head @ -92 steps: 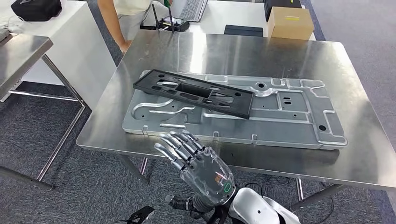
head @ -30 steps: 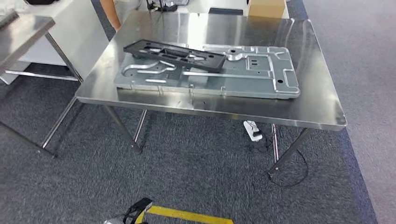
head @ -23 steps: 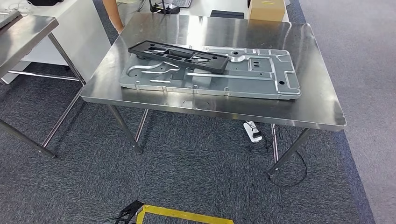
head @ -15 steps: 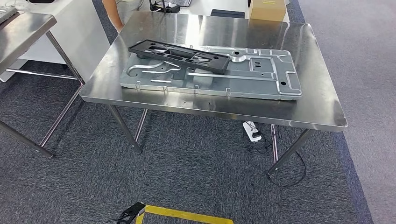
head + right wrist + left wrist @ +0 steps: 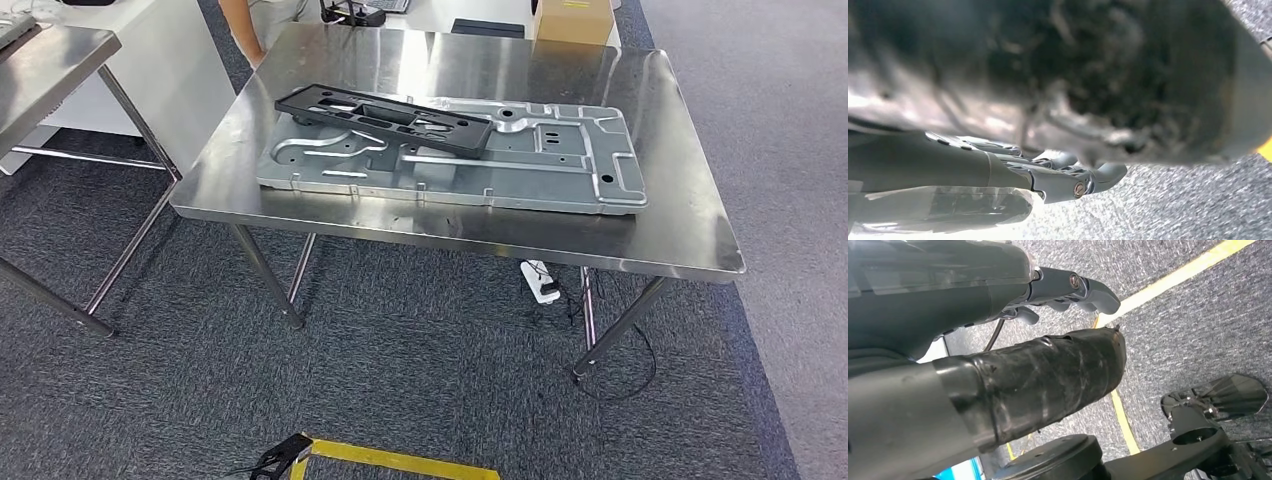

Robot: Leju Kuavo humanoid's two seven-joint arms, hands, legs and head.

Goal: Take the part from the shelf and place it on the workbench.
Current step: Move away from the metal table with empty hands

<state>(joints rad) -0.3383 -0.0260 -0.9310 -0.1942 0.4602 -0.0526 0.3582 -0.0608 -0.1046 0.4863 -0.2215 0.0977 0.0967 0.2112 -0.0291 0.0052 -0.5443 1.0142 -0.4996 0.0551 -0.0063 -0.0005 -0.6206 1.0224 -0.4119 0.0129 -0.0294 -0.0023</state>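
Backed away from the workbench [image 5: 660, 225] compared with three seconds ago: wider view through a shift of the camera, not a move of the things on top. Gone from the near edge, too, the raised right hand [image 5: 1048, 175], now lowered beside the body. Next to no change over the last half second.

Facing the steel workbench from well off, whole top in sight. Flat across its middle, taking up most of it: grey panel [image 5: 560, 170], probably laid there as the base for what gets delivered. On the panel's far left portion, touching it and slanted across its ribs: black part [image 5: 385, 115], lying flat and steady, free of any hand. Looks like a finished placement, with the retreat under way.

Hanging low over carpet [image 5: 1198, 330] near a strip of yellow tape [image 5: 1168, 282]: left hand [image 5: 1068, 287], empty, fingers loosely stretched and a little bent, pinching nothing. Likewise empty on the other side: right hand, fingers extended side by side, closed on nothing. Both well apart from the part, down below bench height and short of its near edge.

Past the far left corner: person [image 5: 245, 20], partly in sight.
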